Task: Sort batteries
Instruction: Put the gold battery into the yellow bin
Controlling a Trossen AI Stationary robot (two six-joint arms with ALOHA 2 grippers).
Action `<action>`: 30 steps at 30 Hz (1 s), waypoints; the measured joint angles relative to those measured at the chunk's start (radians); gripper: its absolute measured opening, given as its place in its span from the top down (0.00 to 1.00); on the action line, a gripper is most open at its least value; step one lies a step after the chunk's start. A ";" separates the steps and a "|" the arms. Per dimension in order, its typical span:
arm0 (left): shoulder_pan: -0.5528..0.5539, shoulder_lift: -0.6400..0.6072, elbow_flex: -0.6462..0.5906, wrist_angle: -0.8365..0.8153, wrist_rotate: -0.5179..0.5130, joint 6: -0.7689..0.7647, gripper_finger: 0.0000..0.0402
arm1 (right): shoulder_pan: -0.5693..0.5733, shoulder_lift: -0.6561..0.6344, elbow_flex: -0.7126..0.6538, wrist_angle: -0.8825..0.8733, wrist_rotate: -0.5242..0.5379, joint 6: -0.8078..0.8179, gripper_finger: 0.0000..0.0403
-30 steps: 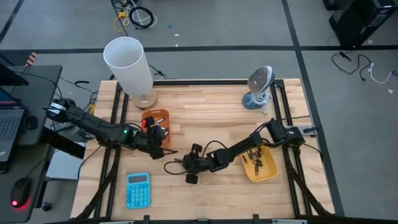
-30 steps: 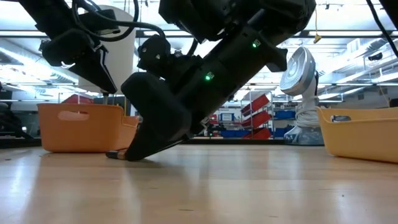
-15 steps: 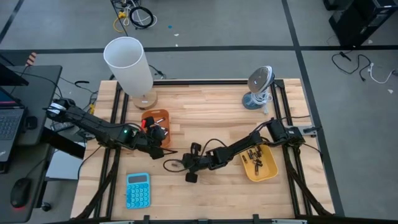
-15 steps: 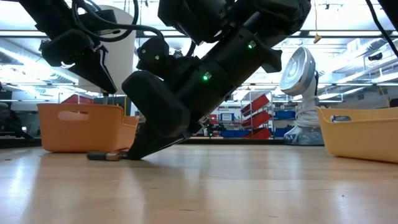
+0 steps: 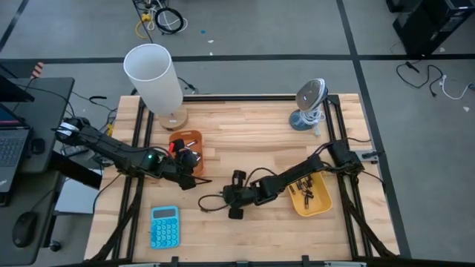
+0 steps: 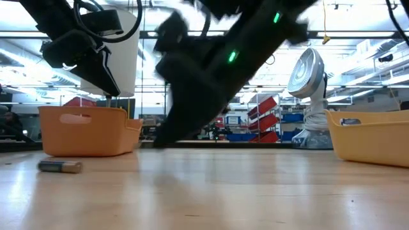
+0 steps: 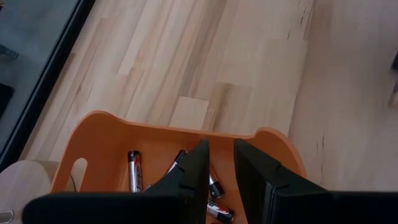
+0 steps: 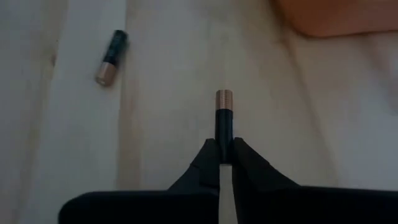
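The right gripper (image 8: 225,163) is clamped on a small battery (image 8: 224,118) over the middle of the table, gripping one end. A battery is light, stiff and smooth; I think holding its middle is safer. The left gripper (image 7: 219,163), fingers apart, hangs over the orange tray (image 7: 273,146).

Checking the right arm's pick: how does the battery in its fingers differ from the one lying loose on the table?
The held battery is pinched between the right gripper fingers, lifted off the wood; the loose battery lies flat on the table, untouched. The held battery points straight out from the fingers; the loose battery lies at a slant beside it. Both are dark cells with a copper-coloured end.
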 joint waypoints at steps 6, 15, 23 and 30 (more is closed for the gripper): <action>0.000 0.000 0.000 0.000 0.004 0.000 0.81 | 0.025 -0.099 0.002 -0.235 0.062 0.039 0.98; -0.050 0.000 0.000 -0.004 0.654 0.165 0.81 | 0.100 -0.308 0.003 -0.578 0.092 0.180 0.98; -0.248 0.036 0.000 0.107 0.926 0.308 0.90 | 0.205 -0.447 0.005 -0.639 0.244 0.279 0.98; -0.358 0.184 0.000 0.426 0.845 0.369 0.99 | 0.245 -0.459 0.005 -0.639 0.316 0.287 0.97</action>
